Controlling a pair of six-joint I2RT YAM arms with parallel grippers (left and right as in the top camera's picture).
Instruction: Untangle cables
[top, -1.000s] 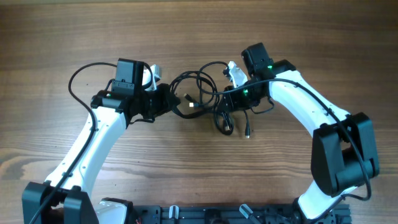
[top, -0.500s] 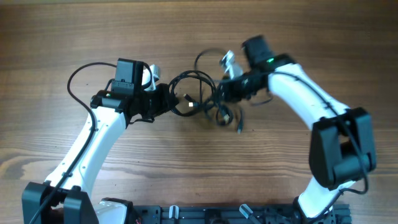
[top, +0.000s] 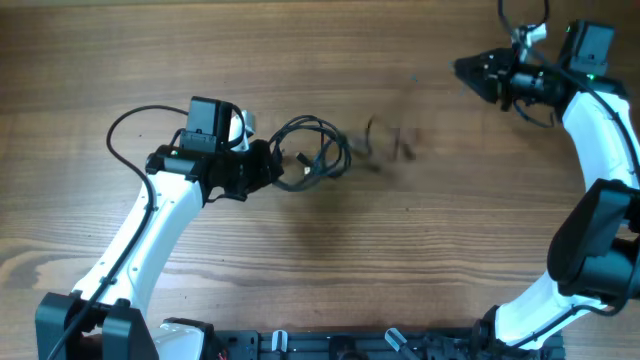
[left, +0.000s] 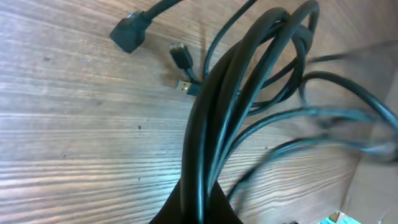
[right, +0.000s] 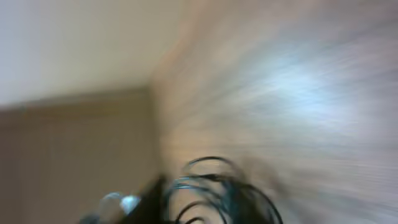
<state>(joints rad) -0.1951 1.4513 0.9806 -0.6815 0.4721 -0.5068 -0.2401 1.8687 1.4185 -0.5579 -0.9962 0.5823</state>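
Note:
My left gripper (top: 268, 166) is shut on a bundle of black cables (top: 312, 152) looped above the wood table just to its right. In the left wrist view the cords (left: 249, 81) run up out of my jaws (left: 202, 211), and small plug ends (left: 181, 56) lie on the wood. My right gripper (top: 470, 71) is high at the far right of the table. Its wrist view is motion-blurred and shows thin black cable curls (right: 217, 183) at the jaws. A blurred loose strand (top: 385, 140) hangs between the two grippers.
The wood table (top: 320, 260) stretches in front of both arms. A thicker black robot wire (top: 125, 125) loops beside the left arm. A black angled connector (left: 127, 32) lies at the upper left of the left wrist view.
My right gripper has swung fast from the bundle to the far upper right, pulling cords out. The cables near the centre are still tangled; one loop stays at my unmoved left gripper.

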